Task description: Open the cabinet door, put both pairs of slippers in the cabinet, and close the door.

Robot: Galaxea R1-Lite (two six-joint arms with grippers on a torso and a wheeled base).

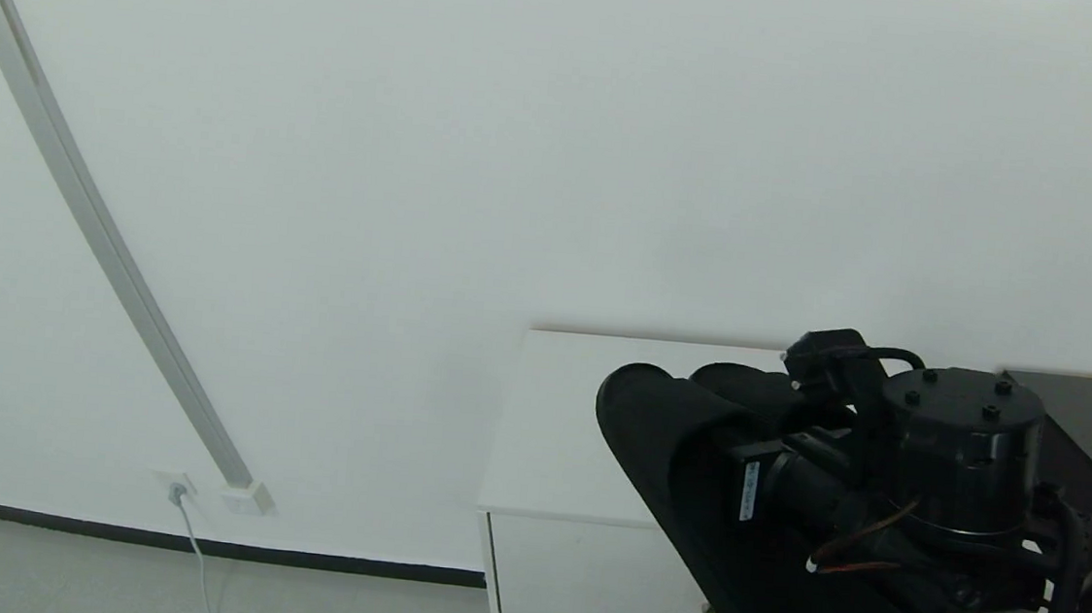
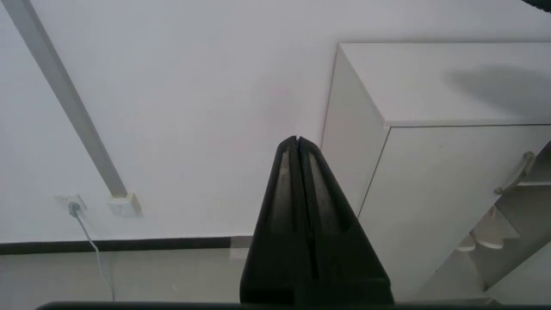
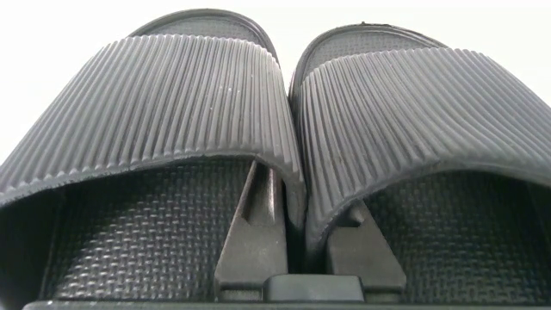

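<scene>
While the right gripper [image 3: 297, 207] holds a pair of black slippers [image 3: 172, 95], its jaws are closed on them: one jaw sits under each ribbed strap, pinching the two inner side walls together. In the head view the pair is at the lower right of the frame, raised and tilted in front of a white cabinet [image 1: 566, 425]. The left gripper [image 2: 298, 151], at lower centre of its own view, has its jaws pressed fully together with nothing between them. Beyond it stands the cabinet's side and front, with a handle [image 2: 515, 175] at the right edge of the frame. Whether the door is open I cannot tell. Farthest back is a plain white wall [image 1: 519, 149] with a socket [image 1: 176, 489] at lower left.

Likely risks: the grip catches only the soft inner walls, so a jolt or steep tilt could let one slipper slide free. If the door is shut, pushing forward would knock the pair against it.
</scene>
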